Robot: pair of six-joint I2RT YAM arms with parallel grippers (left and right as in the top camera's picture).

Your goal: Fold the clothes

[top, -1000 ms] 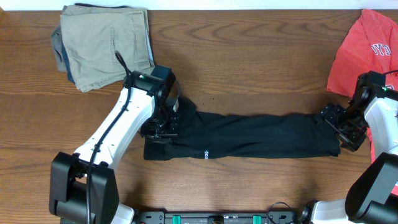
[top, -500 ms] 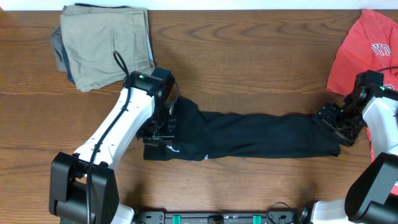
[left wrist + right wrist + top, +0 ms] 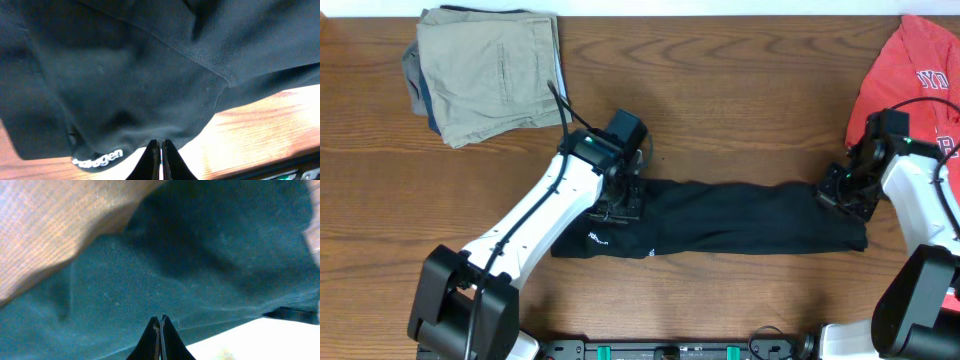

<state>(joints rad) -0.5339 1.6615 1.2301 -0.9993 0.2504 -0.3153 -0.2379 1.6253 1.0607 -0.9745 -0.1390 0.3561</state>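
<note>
The clothes in play are a black garment, lying as a long strip across the table's middle, its small white logo near the front edge. My left gripper hovers above its left part, a little in from the end. In the left wrist view the gripper is shut at the edge of the black fabric, beside white lettering. My right gripper is at the strip's right end. In the right wrist view this gripper is shut above the fabric.
A red tee with white letters lies at the back right, just behind my right arm. Folded khaki trousers rest on a darker garment at the back left. Bare wood table spans between them.
My left gripper has moved right along the black garment, uncovering its left end, and closed. My right gripper was open and has shut at the right end, shifting slightly back and left.
</note>
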